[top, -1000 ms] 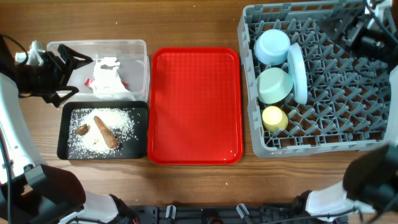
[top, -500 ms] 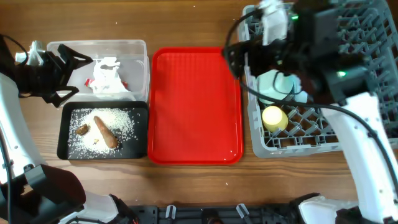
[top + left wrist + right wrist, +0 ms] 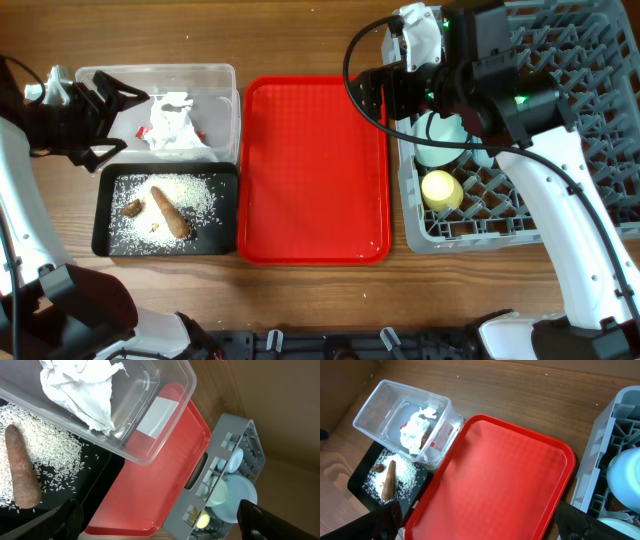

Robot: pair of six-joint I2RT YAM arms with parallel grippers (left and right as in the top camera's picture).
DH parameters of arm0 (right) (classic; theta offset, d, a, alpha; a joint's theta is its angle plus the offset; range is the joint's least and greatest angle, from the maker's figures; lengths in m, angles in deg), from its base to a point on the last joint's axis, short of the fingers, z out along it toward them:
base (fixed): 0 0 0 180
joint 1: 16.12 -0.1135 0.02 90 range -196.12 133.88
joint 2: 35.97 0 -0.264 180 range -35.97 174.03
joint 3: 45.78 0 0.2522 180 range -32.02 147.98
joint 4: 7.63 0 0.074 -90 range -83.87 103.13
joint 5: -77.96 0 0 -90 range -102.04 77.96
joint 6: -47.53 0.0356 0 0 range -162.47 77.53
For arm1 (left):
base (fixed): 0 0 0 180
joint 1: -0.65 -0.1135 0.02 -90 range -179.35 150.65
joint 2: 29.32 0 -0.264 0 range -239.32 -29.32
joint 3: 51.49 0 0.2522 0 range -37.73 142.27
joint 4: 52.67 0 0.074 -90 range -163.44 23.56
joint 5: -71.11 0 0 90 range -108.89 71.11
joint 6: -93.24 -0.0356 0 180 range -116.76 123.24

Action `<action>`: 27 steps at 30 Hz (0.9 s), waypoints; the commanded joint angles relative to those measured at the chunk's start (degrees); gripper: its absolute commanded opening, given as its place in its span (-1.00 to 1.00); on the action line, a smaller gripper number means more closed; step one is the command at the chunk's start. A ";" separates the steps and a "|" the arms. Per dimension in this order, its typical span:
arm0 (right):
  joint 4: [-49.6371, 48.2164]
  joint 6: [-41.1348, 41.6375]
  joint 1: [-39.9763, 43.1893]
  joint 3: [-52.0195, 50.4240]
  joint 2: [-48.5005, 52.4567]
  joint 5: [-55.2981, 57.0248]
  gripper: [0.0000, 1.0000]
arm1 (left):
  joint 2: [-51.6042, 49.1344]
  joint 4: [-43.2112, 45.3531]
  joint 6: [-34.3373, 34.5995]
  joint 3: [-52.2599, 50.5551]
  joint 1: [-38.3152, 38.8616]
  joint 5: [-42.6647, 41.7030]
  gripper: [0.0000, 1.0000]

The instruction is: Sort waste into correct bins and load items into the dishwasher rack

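The clear tub (image 3: 205,72) holds the white tissue (image 3: 172,125) and the candy wrapper (image 3: 144,131). The black tray (image 3: 103,215) holds rice (image 3: 200,198) and the brown carrot piece (image 3: 170,212). The grey rack (image 3: 560,160) holds the yellow cup (image 3: 441,189) and the green bowl (image 3: 438,152); my right arm hides most of the blue bowl and plate. My left gripper (image 3: 135,125) is open and empty at the tub's left end. My right gripper (image 3: 375,95) is open and empty above the rack's left wall. In the right wrist view it (image 3: 480,522) hangs over the red tray.
A flat red serving tray (image 3: 315,170) lies between the bins and the rack, with nothing on it. In the left wrist view the blue plate (image 3: 242,505) and blue bowl (image 3: 234,460) stand in the rack beside the green bowl (image 3: 218,492).
My right arm has swung from the rack's far right corner to its left wall, now covering the blue bowl. The left arm and all objects have not moved.
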 commanded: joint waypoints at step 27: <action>-23.10 -0.42 -0.07 -39.15 -56.70 14.10 1.00 | -0.20 0.15 0.52 0.07 -0.22 -0.04 0.99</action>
